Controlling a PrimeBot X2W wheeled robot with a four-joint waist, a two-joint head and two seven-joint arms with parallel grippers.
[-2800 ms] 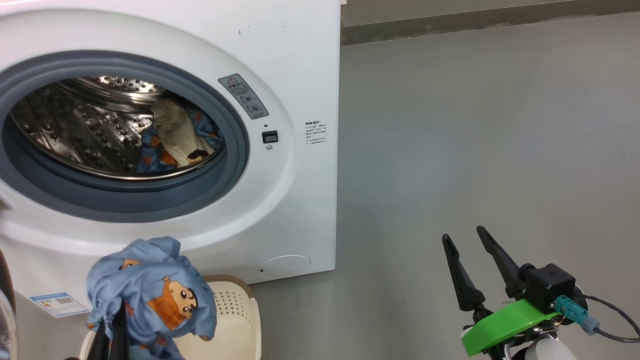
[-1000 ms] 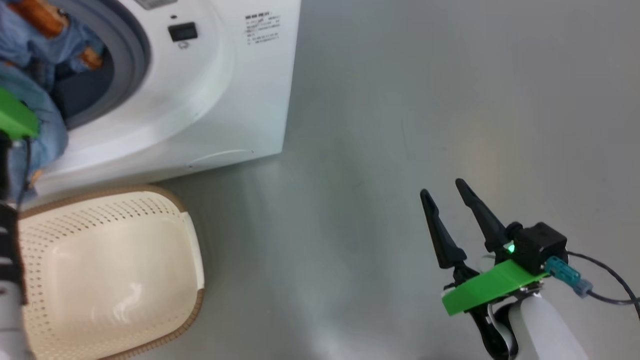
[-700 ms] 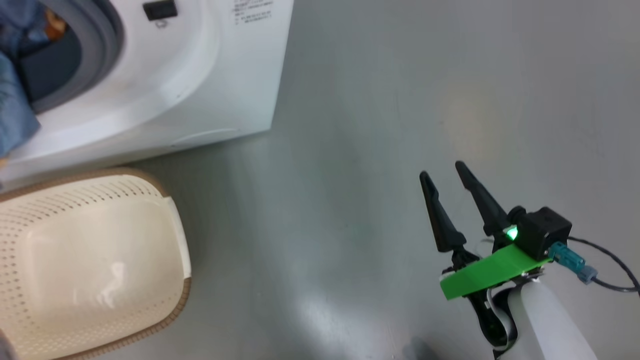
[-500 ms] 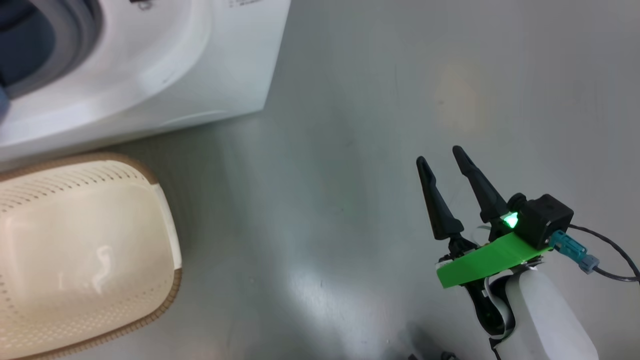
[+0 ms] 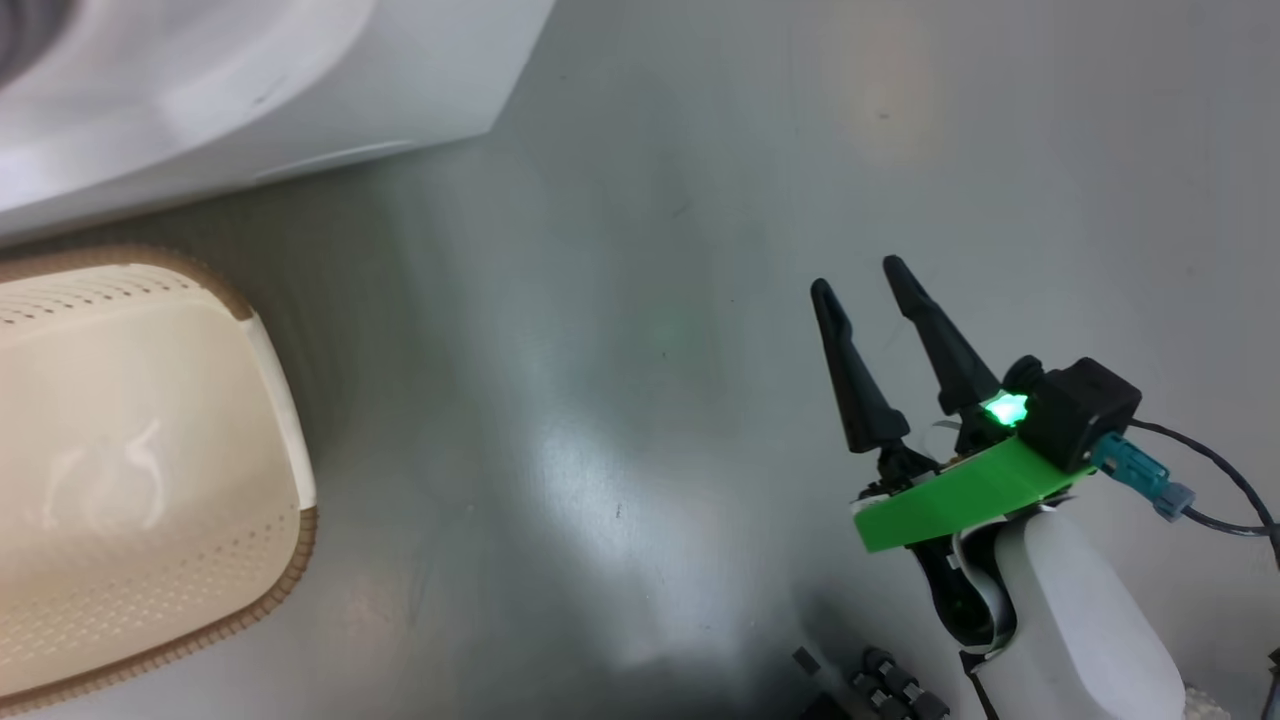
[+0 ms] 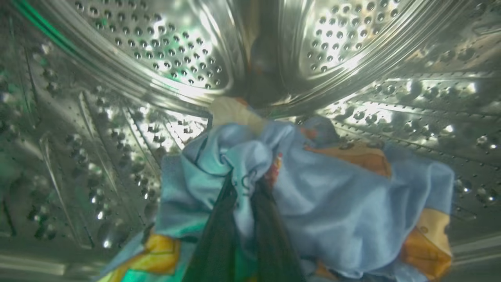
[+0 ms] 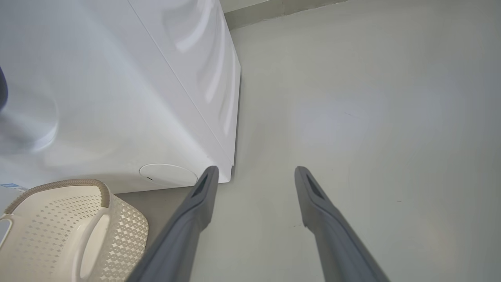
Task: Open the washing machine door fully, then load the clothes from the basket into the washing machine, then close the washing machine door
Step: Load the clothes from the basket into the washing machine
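Clothes [image 6: 313, 196] have gone from basket [image 5: 285, 440] into drum [image 6: 156, 51], left gripper [image 6: 244, 188] pinching them, best released deep toward twelve o'clock; right gripper [image 5: 855, 274] gapes.

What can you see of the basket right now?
The basket is cream-white perforated plastic, a rounded rectangle with a brown woven-look rim and a slot handle in its side. It stands upright on the grey floor, close to the foot of the washer; whether they touch I cannot tell. The part of its inside that shows is bare and glossy.
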